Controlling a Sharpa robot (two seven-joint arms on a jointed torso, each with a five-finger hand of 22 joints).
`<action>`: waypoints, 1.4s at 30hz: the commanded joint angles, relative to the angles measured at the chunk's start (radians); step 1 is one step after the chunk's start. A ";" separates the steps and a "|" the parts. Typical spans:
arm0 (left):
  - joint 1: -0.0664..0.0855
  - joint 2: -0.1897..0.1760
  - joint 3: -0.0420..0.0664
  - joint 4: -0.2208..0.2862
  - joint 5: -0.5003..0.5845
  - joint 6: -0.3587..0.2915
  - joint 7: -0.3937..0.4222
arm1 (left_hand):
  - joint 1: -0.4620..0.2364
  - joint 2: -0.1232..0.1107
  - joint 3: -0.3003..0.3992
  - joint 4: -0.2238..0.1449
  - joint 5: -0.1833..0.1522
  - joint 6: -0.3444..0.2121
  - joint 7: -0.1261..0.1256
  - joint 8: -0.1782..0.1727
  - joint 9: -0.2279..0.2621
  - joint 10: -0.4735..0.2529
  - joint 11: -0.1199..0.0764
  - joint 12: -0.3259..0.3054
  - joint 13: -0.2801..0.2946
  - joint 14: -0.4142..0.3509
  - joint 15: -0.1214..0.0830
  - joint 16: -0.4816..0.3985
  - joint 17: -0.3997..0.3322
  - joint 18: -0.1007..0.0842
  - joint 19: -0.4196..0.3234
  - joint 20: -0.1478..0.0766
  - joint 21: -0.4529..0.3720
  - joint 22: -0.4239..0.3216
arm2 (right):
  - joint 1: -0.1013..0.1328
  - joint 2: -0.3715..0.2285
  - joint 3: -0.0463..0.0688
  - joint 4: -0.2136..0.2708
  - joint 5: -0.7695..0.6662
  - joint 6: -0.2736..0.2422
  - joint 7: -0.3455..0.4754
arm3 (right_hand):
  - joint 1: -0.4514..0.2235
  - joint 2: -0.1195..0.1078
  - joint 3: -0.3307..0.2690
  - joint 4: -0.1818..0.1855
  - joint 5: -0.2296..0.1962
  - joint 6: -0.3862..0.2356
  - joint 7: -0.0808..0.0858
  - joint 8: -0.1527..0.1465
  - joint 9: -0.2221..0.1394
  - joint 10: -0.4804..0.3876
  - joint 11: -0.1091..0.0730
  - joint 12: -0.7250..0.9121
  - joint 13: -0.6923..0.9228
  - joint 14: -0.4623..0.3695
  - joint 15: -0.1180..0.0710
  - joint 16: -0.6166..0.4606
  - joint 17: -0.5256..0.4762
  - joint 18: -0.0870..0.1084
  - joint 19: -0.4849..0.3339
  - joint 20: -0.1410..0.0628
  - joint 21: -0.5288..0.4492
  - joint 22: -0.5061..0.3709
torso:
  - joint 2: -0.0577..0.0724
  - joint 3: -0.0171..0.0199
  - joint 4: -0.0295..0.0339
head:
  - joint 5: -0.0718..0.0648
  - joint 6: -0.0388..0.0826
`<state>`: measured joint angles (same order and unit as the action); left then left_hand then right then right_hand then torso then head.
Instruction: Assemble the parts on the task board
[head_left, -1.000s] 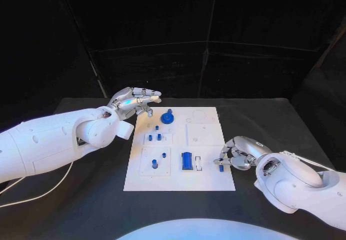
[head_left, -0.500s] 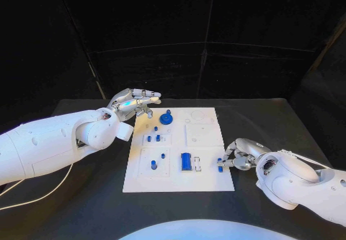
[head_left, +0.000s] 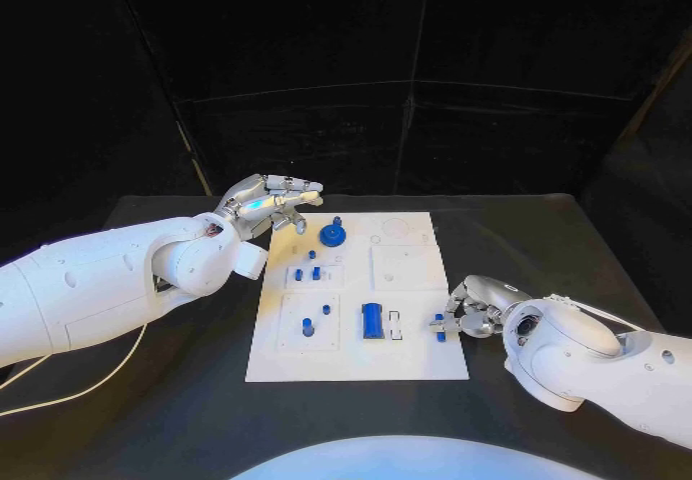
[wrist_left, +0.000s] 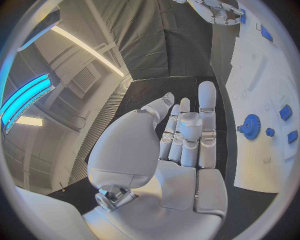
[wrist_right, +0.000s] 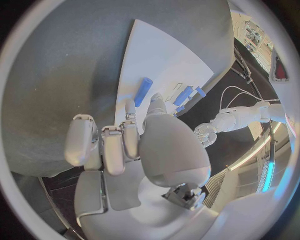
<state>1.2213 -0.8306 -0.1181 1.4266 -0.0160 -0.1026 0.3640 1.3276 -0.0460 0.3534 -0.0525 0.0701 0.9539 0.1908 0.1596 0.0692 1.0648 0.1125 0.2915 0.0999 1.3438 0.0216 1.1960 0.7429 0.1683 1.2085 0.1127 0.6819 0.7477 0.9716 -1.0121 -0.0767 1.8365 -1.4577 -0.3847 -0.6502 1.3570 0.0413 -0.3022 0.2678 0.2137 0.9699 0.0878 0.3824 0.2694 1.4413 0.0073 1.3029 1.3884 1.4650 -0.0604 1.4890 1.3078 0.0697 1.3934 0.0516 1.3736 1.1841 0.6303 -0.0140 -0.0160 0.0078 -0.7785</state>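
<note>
Parts on the task board (head_left: 411, 365) are what you are looking at: the white plate lies in the middle of the black table (head_left: 577, 250), and the small blue pieces sit spread over it. You can see a blue gear (head_left: 333, 236) with a knob near the far left corner of the board, a few short blue pegs (head_left: 307, 273) just below it, two more pegs (head_left: 307, 324) in the near-left panel, and a larger blue block (head_left: 374, 320) lying on its side near the middle of the near half. A slim blue pin (head_left: 440, 328) lies close to the board's right edge.

Your right hand (head_left: 477, 308) is at that right edge, low over the board, its fingertips right beside the slim pin. In the right wrist view the fingers (wrist_right: 103, 142) are curled downward together and the pin (wrist_right: 143, 91) lies free on the white plate just beyond them, so the hand holds nothing.

Your left hand (head_left: 268, 204) is raised off the board's far left corner, near the gear but apart from it. In the left wrist view its fingers (wrist_left: 187, 130) are extended and loosely together, with nothing in the palm.
</note>
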 joint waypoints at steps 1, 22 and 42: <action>0.001 0.000 0.001 0.002 -0.001 0.011 0.003 | -0.001 0.001 0.002 0.000 0.006 -0.007 0.000 0.006 0.000 -0.009 -0.001 0.005 0.001 -0.005 0.001 0.006 -0.001 0.014 -0.001 0.009 -0.006 0.001 | -0.002 0.005 -0.003 -0.001 0.001 0.031 -0.013 | 0.028 0.011 0.003 -0.010 0.003 0.009 0.002 -0.005 -0.002 -0.003 0.004 0.000 -0.017 0.072 0.004 -0.005 0.090 0.008 -0.003 0.004 -0.004 0.000 | -0.001 0.0002 0.0013 | -0.001 -0.003; 0.001 -0.006 0.001 0.008 -0.002 0.020 -0.003 | -0.003 0.002 0.002 0.002 0.006 -0.008 0.000 0.008 0.000 -0.010 -0.001 0.006 0.001 -0.005 0.001 0.006 -0.003 0.014 -0.001 0.009 -0.006 0.001 | -0.003 0.045 -0.003 -0.021 -0.138 0.137 -0.028 | 0.184 0.035 0.083 -0.128 -0.027 0.039 -0.003 -0.027 -0.010 -0.011 -0.002 -0.014 -0.025 0.071 -0.002 -0.007 0.091 0.009 -0.006 -0.003 -0.009 -0.004 | -0.001 -0.0005 0.0022 | -0.001 -0.015; 0.001 -0.001 0.001 0.002 -0.002 0.019 0.007 | -0.003 -0.001 0.002 0.001 0.004 -0.007 -0.001 0.010 0.000 -0.010 -0.002 0.009 0.002 -0.005 0.001 0.007 -0.003 0.014 -0.001 0.010 -0.006 0.001 | -0.002 0.015 -0.002 0.027 0.067 -0.189 0.102 | 0.125 -0.004 0.168 -0.059 0.430 0.088 -0.025 -0.061 -0.016 0.022 -0.024 0.025 0.008 0.080 -0.020 0.014 0.132 -0.004 0.031 -0.021 0.028 0.064 | -0.002 -0.0003 0.0016 | -0.009 -0.010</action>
<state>1.2215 -0.8332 -0.1181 1.4281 -0.0162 -0.0959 0.3608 1.3276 -0.0460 0.3534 -0.0524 0.0700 0.9540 0.1908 0.1630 0.0691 1.0612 0.1089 0.2979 0.1007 1.3438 0.0216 1.1960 0.7415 0.1683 1.2085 0.1128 0.6819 0.7477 0.9677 -0.9953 -0.0794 1.8587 -1.4513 -0.4813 -0.5971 1.4882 0.0508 -0.1399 0.2090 0.6397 1.0407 0.0695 0.3154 0.2406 1.4382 0.0030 1.3246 1.5261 1.4670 -0.0774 1.4995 1.3075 0.0698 1.4169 0.0281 1.3977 1.2473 0.6279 -0.0137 -0.0156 -0.0003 -0.7894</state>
